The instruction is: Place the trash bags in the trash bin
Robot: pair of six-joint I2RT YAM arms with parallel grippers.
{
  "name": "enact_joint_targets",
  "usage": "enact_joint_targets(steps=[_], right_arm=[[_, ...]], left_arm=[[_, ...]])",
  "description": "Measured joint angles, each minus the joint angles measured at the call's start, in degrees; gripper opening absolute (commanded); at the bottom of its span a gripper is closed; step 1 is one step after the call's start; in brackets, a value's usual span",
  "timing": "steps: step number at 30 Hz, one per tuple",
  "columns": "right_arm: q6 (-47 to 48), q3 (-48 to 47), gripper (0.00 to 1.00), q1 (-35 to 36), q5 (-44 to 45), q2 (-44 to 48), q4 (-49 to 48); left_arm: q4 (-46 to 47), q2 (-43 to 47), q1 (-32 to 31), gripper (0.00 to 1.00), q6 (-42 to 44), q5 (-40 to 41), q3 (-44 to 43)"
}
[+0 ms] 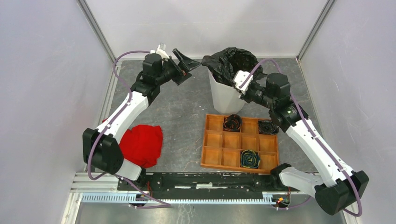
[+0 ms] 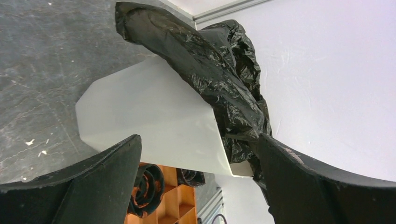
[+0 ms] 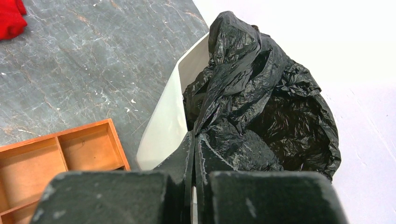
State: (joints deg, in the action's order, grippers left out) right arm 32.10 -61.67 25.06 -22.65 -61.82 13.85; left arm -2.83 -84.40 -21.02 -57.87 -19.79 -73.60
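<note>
Overhead, left claw (image 1: 192, 70) gaping empty, right claw (image 3: 194, 136) closed at trash bag (image 3: 261, 93) (wrist view only)

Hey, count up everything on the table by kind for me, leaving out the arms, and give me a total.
White trash bin: 1
Opened black bag in the bin's mouth: 1
Rolled black bags in the tray: 3
Orange compartment tray: 1
Red cloth: 1
Total: 7
</note>
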Motion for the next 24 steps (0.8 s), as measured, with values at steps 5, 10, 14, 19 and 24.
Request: enact_joint_targets(steps=[5,10,14,19,24], right_arm=[[-0.79,-0.02,0.01,0.00,-0.24,0.35,0.09],[-0.98,-0.87,0.01,0.00,-2.27,0.39,2.01],[-1.29,-1.27,0.01,0.22,-5.22,0.74,3.41],[-2.36,1.95,0.01,0.44,-7.78,3.30,2.91],[-2.64,5.22,0.02,0.44,-8.00,3.34,2.34]], left_arm=[[3.87,-2.32,-0.13,1.00,-2.19,-2.40,-0.04],[4.98,-4.90,-0.55,1.00,-3.28,-3.28,-0.48],[5.42,-5.11,-1.27,1.00,-3.76,-3.26,-0.48],[6.27,-5.11,-1.51,0.99,-3.87,-3.28,-0.48],[6.05,-5.11,-1.57,0.95,-3.82,-2.93,-0.48]])
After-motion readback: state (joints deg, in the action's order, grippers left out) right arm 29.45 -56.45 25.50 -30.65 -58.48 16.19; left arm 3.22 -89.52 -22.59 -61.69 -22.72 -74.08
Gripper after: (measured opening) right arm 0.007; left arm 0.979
